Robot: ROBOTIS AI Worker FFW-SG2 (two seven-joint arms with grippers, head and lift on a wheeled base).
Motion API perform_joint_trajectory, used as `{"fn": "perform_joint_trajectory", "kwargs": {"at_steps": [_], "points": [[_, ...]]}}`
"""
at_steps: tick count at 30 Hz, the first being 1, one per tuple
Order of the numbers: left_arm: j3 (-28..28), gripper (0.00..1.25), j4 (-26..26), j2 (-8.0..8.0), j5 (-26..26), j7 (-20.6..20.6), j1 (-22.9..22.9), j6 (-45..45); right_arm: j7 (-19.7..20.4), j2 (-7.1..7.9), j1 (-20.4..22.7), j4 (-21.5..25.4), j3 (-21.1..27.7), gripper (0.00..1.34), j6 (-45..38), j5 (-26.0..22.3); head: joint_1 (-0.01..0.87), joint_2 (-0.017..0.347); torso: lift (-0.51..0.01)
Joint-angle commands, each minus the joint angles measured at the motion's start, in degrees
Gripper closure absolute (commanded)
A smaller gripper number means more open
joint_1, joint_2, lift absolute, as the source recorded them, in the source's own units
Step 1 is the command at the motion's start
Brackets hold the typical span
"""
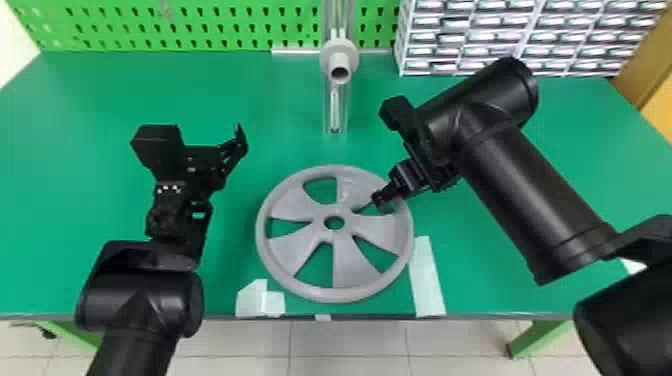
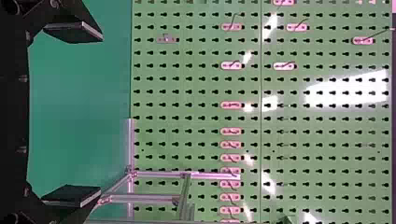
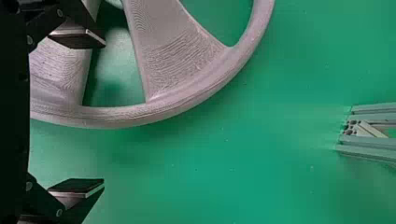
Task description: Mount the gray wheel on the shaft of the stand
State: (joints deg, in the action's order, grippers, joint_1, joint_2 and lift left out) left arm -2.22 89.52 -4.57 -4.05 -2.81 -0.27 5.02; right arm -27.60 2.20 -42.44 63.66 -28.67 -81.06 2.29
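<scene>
Head view, then: where is the gray wheel (image 1: 300,252) lying for you?

Flat on the green table (image 1: 90,165), near its front edge and between your two arms. Its five broad spokes fan around the open center hole (image 1: 334,222), which faces up, so the wheel's axle line stands upright (think of a plate laid down).

And the shaft (image 1: 339,58)?

You'll find it beyond the wheel, well apart, on the upright stand (image 1: 329,117). Its long axis runs level and its hollow end points back toward you, crosswise to the wheel's axle line.

What has your right gripper (image 1: 376,201) got?

Nothing clamped. It's over the wheel's right side, at the outer rim, its fingers spread wide in the right wrist view, with part of the rim (image 3: 173,111) showing between their levels. Whether a fingertip touches the wheel, I can't tell you.

The left gripper (image 1: 239,142)?

To the left of the wheel and apart from it. Your left wrist view has its fingers (image 2: 72,32) wide apart, holding nothing, with the green pegboard (image 2: 201,79) beyond (drawers (image 1: 475,37) stand at the back right in the head view).
</scene>
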Motion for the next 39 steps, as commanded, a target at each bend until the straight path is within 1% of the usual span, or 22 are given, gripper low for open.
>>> {"fn": "perform_joint_trajectory", "kwargs": {"at_steps": [1, 16, 17, 20, 22, 27, 33, 39], "points": [[-0.16, 0.13, 0.13, 0.00, 0.45, 0.00, 0.00, 0.08, 0.00, -0.09, -0.37, -0.99, -0.07, 0.23, 0.02, -0.27, 0.865, 0.052, -0.101], [-0.07, 0.13, 0.48, -0.18, 0.71, 0.00, 0.00, -0.01, 0.00, -0.18, -0.28, -1.87, 0.37, 0.25, 0.02, -0.36, 0.865, 0.052, -0.101], [-0.07, 0.13, 0.48, -0.18, 0.71, 0.00, 0.09, 0.08, 0.00, -0.18, -0.28, -1.87, 0.37, 0.27, 0.02, -0.36, 0.865, 0.052, -0.101], [0.02, 0.13, 0.48, -0.18, 0.71, 0.00, 0.09, 0.08, 0.00, -0.18, -0.19, -1.87, 0.63, 0.45, 0.02, -0.27, 0.865, 0.052, -0.101], [0.11, 0.13, 0.57, -0.26, 0.71, 0.00, 0.18, 0.08, 0.00, -0.18, -0.19, -1.87, 0.81, 0.51, 0.11, -0.27, 0.865, 0.052, -0.101], [0.28, 0.13, 0.75, -0.35, 0.71, 0.00, 0.27, 0.08, 0.00, -0.27, -0.02, -1.78, 1.16, 0.48, 0.20, -0.18, 0.865, 0.052, -0.101], [0.28, 0.13, 1.19, -0.44, 0.80, 0.00, 0.27, -0.01, 0.00, -0.27, 0.51, -1.78, 2.65, 0.49, 0.20, 0.61, 0.865, 0.052, -0.101], [0.46, 0.13, 1.80, -0.44, 1.06, 0.00, 0.53, 0.08, 0.00, -0.27, 0.95, -1.78, 3.62, 0.52, 0.11, 1.05, 0.865, 0.052, -0.101]]}}
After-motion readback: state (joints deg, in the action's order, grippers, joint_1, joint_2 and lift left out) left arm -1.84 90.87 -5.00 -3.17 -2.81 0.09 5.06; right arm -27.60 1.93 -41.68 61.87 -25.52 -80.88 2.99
